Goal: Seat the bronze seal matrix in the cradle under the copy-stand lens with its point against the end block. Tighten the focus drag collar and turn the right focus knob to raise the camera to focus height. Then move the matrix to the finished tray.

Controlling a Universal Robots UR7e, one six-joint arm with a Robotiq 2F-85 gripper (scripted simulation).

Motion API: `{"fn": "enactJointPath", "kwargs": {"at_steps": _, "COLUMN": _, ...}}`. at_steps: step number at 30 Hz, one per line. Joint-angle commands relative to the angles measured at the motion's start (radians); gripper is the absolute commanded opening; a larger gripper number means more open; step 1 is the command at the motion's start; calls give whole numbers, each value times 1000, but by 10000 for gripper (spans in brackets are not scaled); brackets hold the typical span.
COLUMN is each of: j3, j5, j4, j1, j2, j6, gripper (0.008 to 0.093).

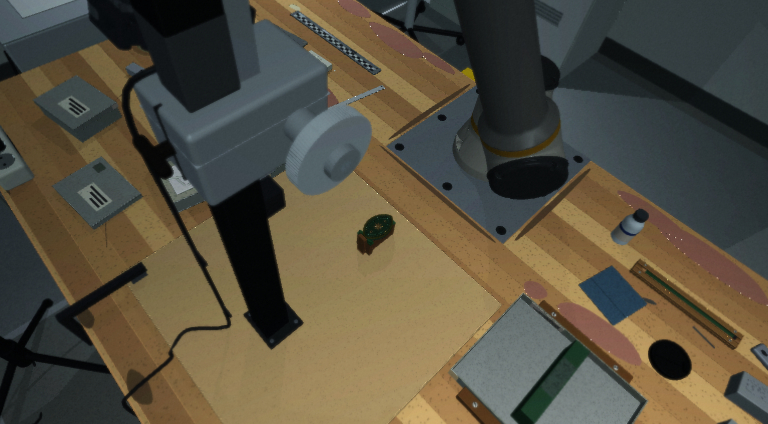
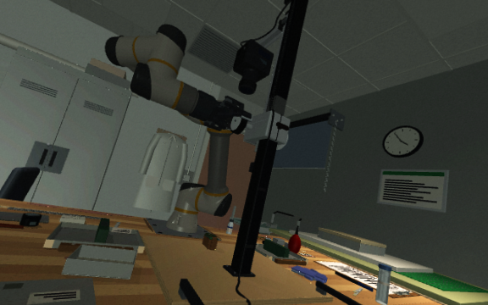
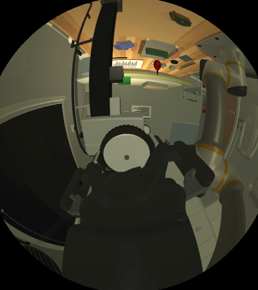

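My gripper (image 3: 126, 159) is high up at the copy-stand carriage, and I grip the pale, ribbed focus knob (image 3: 126, 153) on the carriage's side. In the side camera the opposite knob (image 1: 328, 149) juts from the grey carriage block (image 1: 238, 114), with my gripper partly hidden behind it. The second side camera shows my gripper (image 2: 239, 123) against the carriage on the black column (image 2: 265, 140), below the camera head (image 2: 250, 63). The bronze seal matrix (image 1: 375, 232) sits in its small cradle on the tan baseboard. The grey finished tray (image 1: 546, 371) lies at the bench's front right.
Behind the work stands my arm's base (image 1: 510, 131) on its steel plate. A white bottle (image 1: 628, 226), a blue cloth (image 1: 611, 294) and a round hole (image 1: 669, 359) lie to the right. Two grey boxes (image 1: 96, 190) sit left of the column, and a cable (image 1: 187, 261) trails down.
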Motion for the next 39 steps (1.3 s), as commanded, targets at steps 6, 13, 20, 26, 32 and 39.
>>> {"fn": "enactJointPath", "kwargs": {"at_steps": 6, "j3": 0, "j5": 1, "j4": -1, "j1": 1, "j2": -2, "j6": -190, "gripper": 80}}
{"fn": "enactJointPath", "kwargs": {"at_steps": 13, "j3": 1, "j5": 1, "j4": -1, "j1": 1, "j2": -2, "j6": -462, "gripper": 80}}
{"fn": "enactJointPath", "kwargs": {"at_steps": 20, "j3": 1, "j5": 1, "j4": -1, "j1": 1, "j2": -2, "j6": -772, "gripper": 80}}
{"fn": "enactJointPath", "kwargs": {"at_steps": 26, "j3": 2, "j5": 2, "j4": -1, "j1": 1, "j2": -2, "j6": -1052, "gripper": 80}}
{"fn": "enactJointPath", "kwargs": {"at_steps": 32, "j3": 2, "j5": 2, "j4": 0, "j1": 0, "j2": -2, "j6": -1329, "gripper": 80}}
{"fn": "enactJointPath", "kwargs": {"at_steps": 39, "j3": 2, "j5": 2, "j4": 0, "j1": 0, "j2": -2, "j6": -1630, "gripper": 80}}
